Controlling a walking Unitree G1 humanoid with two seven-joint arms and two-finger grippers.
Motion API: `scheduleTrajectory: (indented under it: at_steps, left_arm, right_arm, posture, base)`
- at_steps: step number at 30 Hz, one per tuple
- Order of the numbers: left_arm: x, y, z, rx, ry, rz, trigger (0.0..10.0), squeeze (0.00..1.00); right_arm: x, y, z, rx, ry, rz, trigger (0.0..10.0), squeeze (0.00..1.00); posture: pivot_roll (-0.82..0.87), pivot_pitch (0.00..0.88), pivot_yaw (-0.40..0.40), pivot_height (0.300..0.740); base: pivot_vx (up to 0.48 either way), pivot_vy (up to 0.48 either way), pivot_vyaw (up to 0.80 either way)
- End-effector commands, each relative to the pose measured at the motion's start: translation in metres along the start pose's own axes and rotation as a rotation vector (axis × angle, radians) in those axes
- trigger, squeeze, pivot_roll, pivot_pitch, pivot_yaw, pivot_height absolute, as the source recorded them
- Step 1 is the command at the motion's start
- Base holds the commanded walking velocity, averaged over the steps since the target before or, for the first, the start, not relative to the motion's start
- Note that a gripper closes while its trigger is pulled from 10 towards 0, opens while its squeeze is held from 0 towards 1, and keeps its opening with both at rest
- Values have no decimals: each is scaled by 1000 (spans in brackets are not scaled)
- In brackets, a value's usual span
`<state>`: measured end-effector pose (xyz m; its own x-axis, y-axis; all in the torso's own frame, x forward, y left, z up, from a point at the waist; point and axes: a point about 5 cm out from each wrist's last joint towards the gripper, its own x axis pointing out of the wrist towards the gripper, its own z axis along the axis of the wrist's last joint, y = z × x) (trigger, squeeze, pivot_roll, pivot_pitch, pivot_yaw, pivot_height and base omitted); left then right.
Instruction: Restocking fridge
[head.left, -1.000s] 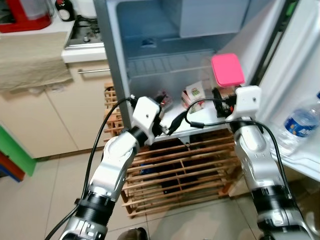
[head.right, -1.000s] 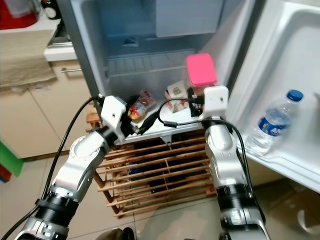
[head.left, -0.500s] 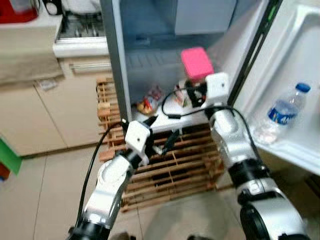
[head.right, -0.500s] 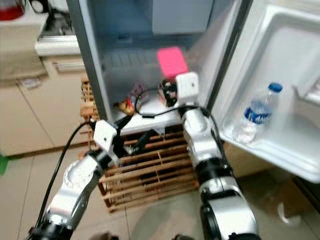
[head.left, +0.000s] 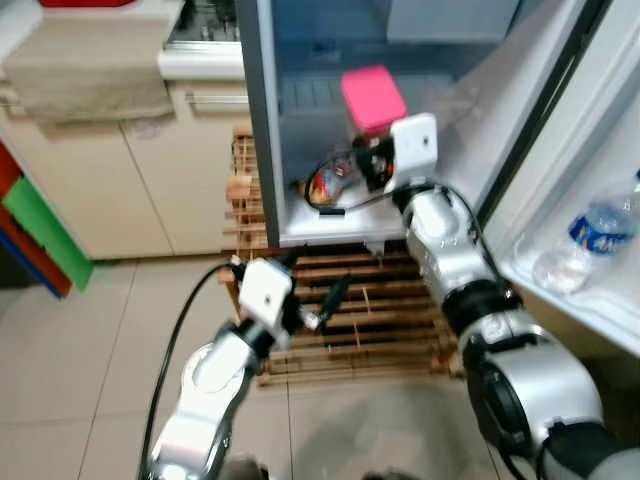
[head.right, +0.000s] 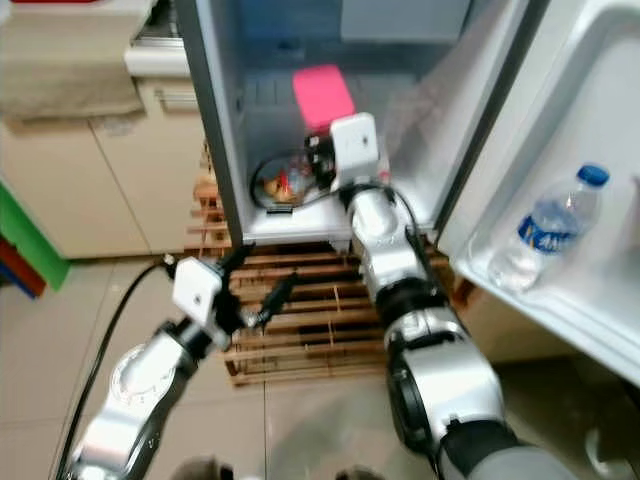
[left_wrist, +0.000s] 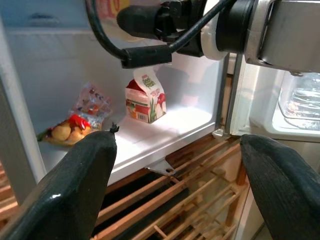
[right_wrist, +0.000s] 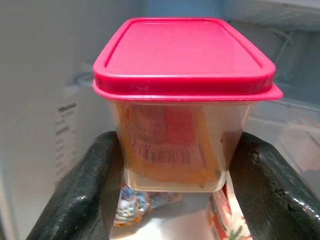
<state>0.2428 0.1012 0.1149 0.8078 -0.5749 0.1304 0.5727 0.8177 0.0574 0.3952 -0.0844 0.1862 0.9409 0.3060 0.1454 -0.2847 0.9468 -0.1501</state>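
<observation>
Fingers of the right gripper (right_wrist: 172, 195) are pressed against the two side walls of a clear food container with a pink lid (right_wrist: 182, 57), so the container is carried level and upright — presumably so that its contents are not tipped. It is held up inside the open fridge (head.left: 300, 130), above the white bottom shelf (left_wrist: 150, 135), not yet set down. The grip is taken low on the body, below the lid's rim, which leaves the lid free and the base clear for placing.

On the shelf beneath, a small milk carton (left_wrist: 146, 98) is seen standing upright toward the back, and a clear bag of snacks (left_wrist: 77, 117) is lying near the left wall, only a little apart from the carton. Bare shelf is left in front of them, which is judged to be where the container could be lowered.

The left gripper (left_wrist: 175, 175) is held lower and outside the fridge, in front of the wooden slatted rack (head.left: 380, 320) under the fridge; its fingers are spread wide with nothing between them. It is probably kept there to stay clear of the right arm's reach.

A water bottle (head.right: 548, 225) is resting in the door shelf (head.right: 600, 310) on the right.
</observation>
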Motion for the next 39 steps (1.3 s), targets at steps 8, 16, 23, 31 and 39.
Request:
scheduleTrajectory:
  at_steps: [8,16,23,31,39]
  left_arm:
    - [-15,-7,5,49,39,21,10000,0]
    - [-7,-6,13,142,50,66,10000,0]
    - [5,-5,15,133,46,112,10000,0]
    - [25,4,28,109,-8,149,10000,0]
    - [29,17,49,152,-78,185,10000,0]
  right_arm:
    - [13,0,23,-38,-62,-19,10000,0]
    - [17,-2,40,-63,-134,-18,10000,0]
    - [3,-11,39,-20,-247,-75,10000,0]
    - [-55,-13,18,3,-298,-149,10000,0]
    - [-114,-20,25,11,-358,-227,10000,0]
  posture:
    - [189,103,-35,740]
    - [163,99,-36,740]
    - [131,74,-43,740]
    - [65,1,-17,740]
    - [35,0,14,740]
  base:
    - [0,0,0]
    - [0,0,0]
    - [0,0,0]
    - [0,0,0]
    - [0,0,0]
